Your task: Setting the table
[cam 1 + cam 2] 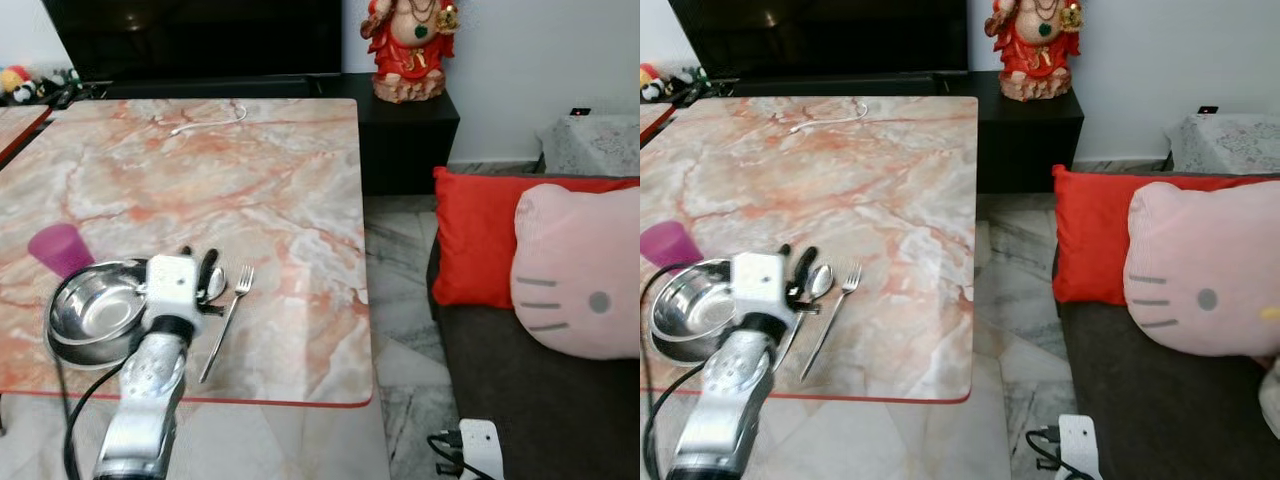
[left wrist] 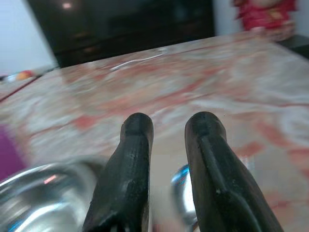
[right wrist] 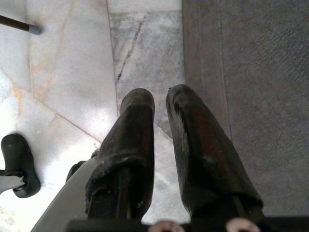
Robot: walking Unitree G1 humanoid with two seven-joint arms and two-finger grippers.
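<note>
A steel bowl (image 1: pixel 95 312) sits near the front left of the marble table (image 1: pixel 260 180). A purple cup (image 1: pixel 60 248) stands just behind the bowl. A fork (image 1: pixel 228 318) lies to the bowl's right, tines pointing away from me. Between bowl and fork lies a spoon (image 1: pixel 216 283). My left gripper (image 1: pixel 200 268) hovers low over the spoon, open, its two fingers (image 2: pixel 137 145) apart with nothing between them. In the left wrist view the spoon (image 2: pixel 181 193) shows blurred below the fingers. My right gripper (image 3: pixel 153 101) hangs idle over the floor beside the sofa, slightly open.
A white cable (image 1: pixel 208 120) lies at the table's far side. Behind stand a dark cabinet (image 1: pixel 400 130) with a red statue (image 1: pixel 408 45). To the right, a sofa (image 1: pixel 520 400) holds a red cushion (image 1: pixel 480 235) and a pink one (image 1: pixel 575 270). Marble floor (image 1: pixel 400 300) runs between.
</note>
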